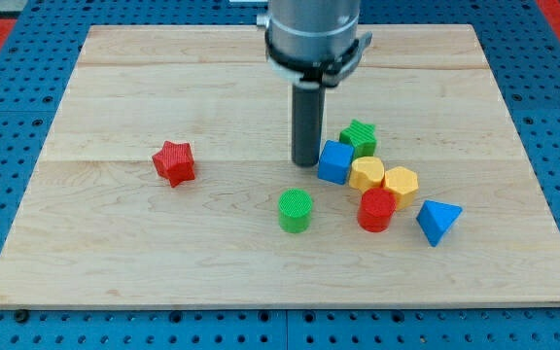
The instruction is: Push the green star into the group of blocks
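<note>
Green star [359,136] touches blue block [334,161].

One raised view looks down on the board [115,262].

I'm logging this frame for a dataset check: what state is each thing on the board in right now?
my tip: down on the board, just left of the blue cube, apart from the green star.
green star: touching the blue cube, at the group's top.
blue cube: in the group.
yellow heart: in the group.
yellow hexagon: in the group.
red cylinder: in the group.
blue triangle: at the group's right edge.
green cylinder: upright, alone.
red star: alone, far left.
</note>
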Robot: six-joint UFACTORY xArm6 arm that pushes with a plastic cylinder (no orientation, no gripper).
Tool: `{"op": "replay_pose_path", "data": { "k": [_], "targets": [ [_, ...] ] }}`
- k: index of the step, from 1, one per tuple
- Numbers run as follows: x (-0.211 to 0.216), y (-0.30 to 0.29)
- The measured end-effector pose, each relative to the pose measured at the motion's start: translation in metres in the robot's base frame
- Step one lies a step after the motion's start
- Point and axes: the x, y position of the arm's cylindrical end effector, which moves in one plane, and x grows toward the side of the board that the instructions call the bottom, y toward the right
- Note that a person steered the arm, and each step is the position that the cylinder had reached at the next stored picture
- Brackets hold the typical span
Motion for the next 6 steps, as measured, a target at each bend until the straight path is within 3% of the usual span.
{"op": "replay_pose_path", "data": {
  "k": [1, 2, 3, 4, 6],
  "targets": [
    [-0.043, 0.01],
    [-0.047, 0.045],
    [-0.001, 0.098],
    [0.013, 0.121],
    [0.02, 0.075]
  ]
}}
